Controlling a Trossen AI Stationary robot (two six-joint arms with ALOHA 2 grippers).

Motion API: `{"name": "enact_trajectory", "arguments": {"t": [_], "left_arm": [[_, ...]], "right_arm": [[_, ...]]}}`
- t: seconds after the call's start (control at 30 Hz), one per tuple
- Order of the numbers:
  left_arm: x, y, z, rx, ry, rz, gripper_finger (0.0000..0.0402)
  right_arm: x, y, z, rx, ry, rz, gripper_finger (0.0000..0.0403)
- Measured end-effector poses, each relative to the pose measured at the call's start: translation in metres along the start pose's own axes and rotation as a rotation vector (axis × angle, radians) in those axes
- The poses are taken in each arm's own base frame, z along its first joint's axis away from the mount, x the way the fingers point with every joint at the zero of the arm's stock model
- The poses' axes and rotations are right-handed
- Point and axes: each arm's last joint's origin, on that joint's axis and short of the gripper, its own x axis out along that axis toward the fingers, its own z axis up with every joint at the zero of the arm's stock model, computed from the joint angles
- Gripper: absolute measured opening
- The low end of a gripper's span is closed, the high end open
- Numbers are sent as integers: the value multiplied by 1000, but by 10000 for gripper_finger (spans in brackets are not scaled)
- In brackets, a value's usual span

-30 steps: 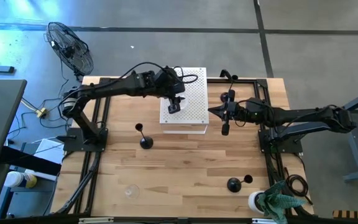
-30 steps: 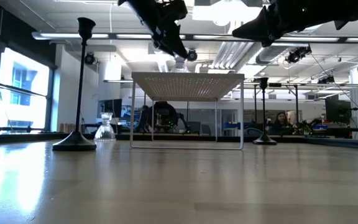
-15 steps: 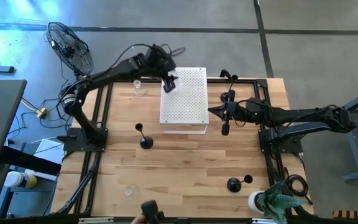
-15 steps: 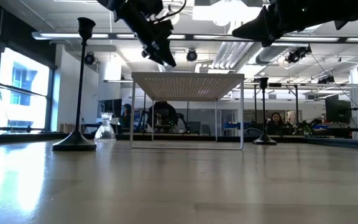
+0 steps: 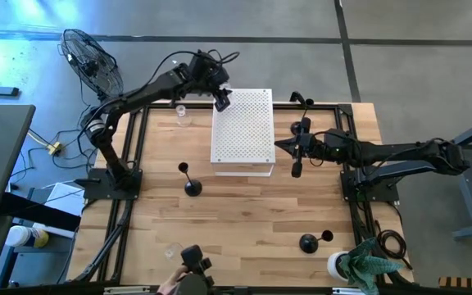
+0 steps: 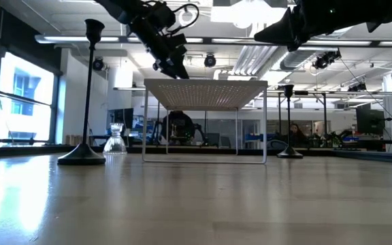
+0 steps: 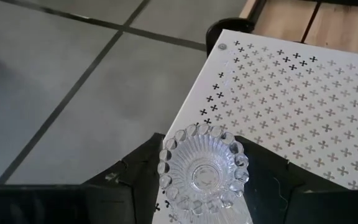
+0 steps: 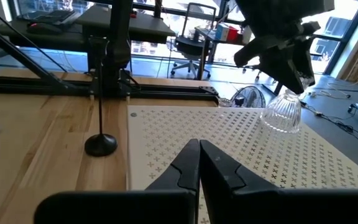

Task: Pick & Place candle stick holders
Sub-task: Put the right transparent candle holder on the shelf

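Observation:
My left gripper [image 5: 220, 100] is shut on a clear ribbed glass candle holder [image 7: 204, 169] above the far left corner of the white perforated board [image 5: 242, 131]. The holder also shows in the right wrist view [image 8: 283, 112]. My right gripper [image 8: 199, 144] is shut and empty, held above the board's right edge [image 5: 279, 146]. A tall black holder [image 5: 188, 182] stands on its round base left of the board. One black holder stands at the near right, and another [image 5: 295, 127] stands right of the board. Clear glass holders stand at the far left [image 5: 182, 111] and near left [image 5: 173, 250]. My left gripper pinches the glass holder between its two fingers, one on each side of the beaded rim [image 7: 165, 165]. The fingers [image 8: 278, 59] slant down from the far left. The holder hangs below them, its wide ribbed part down, lifted clear of the board.
A person's hand holds a chunky black device [image 5: 193, 260] at the table's near edge. The board stands raised on thin legs [image 6: 145, 122]. A fan [image 5: 93, 61] stands beyond the far left corner. Bare wood lies in the table's middle and near part.
My left gripper has carried the glass holder from over the board's middle toward the far edge and a little left, to the board's far left corner. A person's hand with a chunky black device has come in at the near edge.

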Motion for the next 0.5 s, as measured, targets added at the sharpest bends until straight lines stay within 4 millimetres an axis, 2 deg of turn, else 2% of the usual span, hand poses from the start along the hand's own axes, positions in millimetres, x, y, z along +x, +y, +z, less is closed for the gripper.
{"name": "enact_trajectory", "arguments": {"t": [0.5], "left_arm": [[5, 1, 1, -10, -20, 19, 182]], "right_arm": [[0, 0, 0, 0, -1, -1, 2]]}}
